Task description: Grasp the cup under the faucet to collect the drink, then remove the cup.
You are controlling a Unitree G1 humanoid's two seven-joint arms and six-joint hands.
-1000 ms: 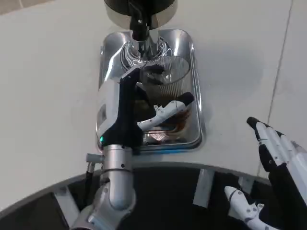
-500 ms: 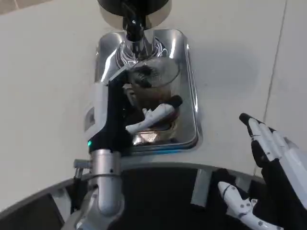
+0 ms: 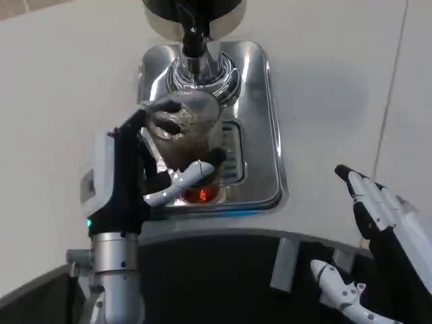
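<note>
Clear glass cup, dark drink inside, sat gripped in the left hand over the drip tray, beside the faucet; removal looked underway, needing level carrying. Right hand waited, fingers spread.

Even, bright light falls on the white desk, leaving only faint shadows. The steel tray throws mirror glare, and the whole picture is slightly soft.
</note>
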